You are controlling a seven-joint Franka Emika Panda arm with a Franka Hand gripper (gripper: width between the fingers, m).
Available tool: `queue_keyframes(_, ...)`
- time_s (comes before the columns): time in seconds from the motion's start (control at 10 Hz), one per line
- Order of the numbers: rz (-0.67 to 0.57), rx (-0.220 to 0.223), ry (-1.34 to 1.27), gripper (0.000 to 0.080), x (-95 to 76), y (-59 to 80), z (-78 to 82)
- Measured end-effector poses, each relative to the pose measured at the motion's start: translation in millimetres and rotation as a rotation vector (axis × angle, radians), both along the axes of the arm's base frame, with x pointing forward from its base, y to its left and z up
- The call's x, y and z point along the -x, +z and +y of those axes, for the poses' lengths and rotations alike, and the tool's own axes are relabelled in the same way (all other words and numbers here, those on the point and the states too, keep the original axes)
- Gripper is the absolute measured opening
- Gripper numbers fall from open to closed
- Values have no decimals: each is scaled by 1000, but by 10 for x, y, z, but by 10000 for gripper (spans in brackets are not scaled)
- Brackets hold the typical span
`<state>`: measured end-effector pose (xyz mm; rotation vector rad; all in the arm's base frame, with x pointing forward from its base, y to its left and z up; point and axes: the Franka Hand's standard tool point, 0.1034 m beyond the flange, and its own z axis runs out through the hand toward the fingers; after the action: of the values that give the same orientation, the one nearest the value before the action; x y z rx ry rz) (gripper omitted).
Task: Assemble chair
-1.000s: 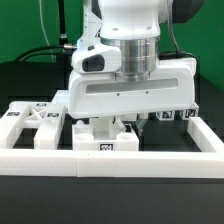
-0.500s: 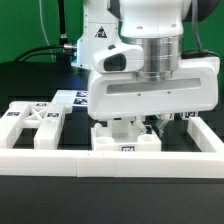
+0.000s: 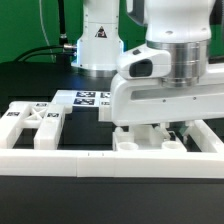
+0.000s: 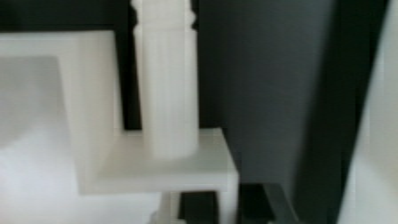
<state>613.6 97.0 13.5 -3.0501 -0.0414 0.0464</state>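
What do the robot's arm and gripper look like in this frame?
The glossy white robot arm has rounded segments, with a small dark logo on its base column. A ribbed silver-grey wrist collar tops the gripper, whose wide boxy white body carries a grey stripe. Black cables run behind.

Hand (image 3: 152,128) low over chair part (image 3: 135,142) beside border rail (image 3: 60,162); marker board (image 3: 85,98) behind

Black desk (image 3: 30,85) here, with a long low white border rail (image 3: 60,162) along the near edge and the marker board (image 3: 80,98) lying flat further back. Behind the rail sit white chair pieces: a cut-out piece (image 3: 38,126) at the exterior view's left and, I think, a blocky piece (image 3: 140,143), mostly hidden.
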Motion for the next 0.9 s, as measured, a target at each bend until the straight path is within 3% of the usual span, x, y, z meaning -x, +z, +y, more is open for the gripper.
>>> queue_keyframes(0.5,47,3,-25,34,-20,-1,179)
queue_keyframes(0.9,62,4,-23,34,-17,10,208)
